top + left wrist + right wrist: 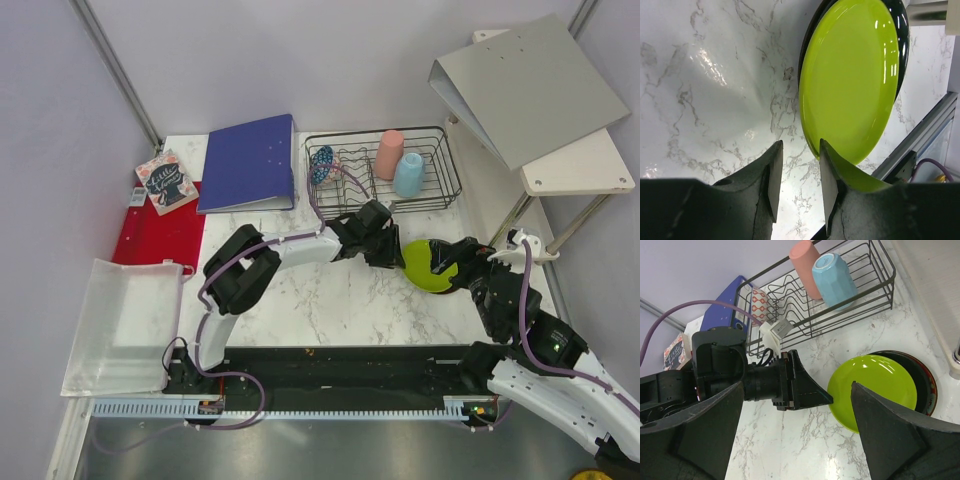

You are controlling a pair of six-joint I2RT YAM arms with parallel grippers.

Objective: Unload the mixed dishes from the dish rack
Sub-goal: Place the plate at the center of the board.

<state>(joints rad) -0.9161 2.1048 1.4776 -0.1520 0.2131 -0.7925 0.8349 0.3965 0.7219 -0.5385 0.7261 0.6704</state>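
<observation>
The lime-green bowl lies on the marble, nested in the red-and-black lacquer bowl, whose dark rim shows behind it. My left gripper is open, with only marble between its fingers, and its tip is at the green bowl's left rim. My right gripper is wide open and empty above the right side of the bowls. The black wire dish rack holds the tall pink cup, the light blue cup and the small blue patterned bowl.
A blue binder lies left of the rack. A book and a red mat lie at the far left, with a clear plastic bin in front. A grey binder rests on a white side table at the right.
</observation>
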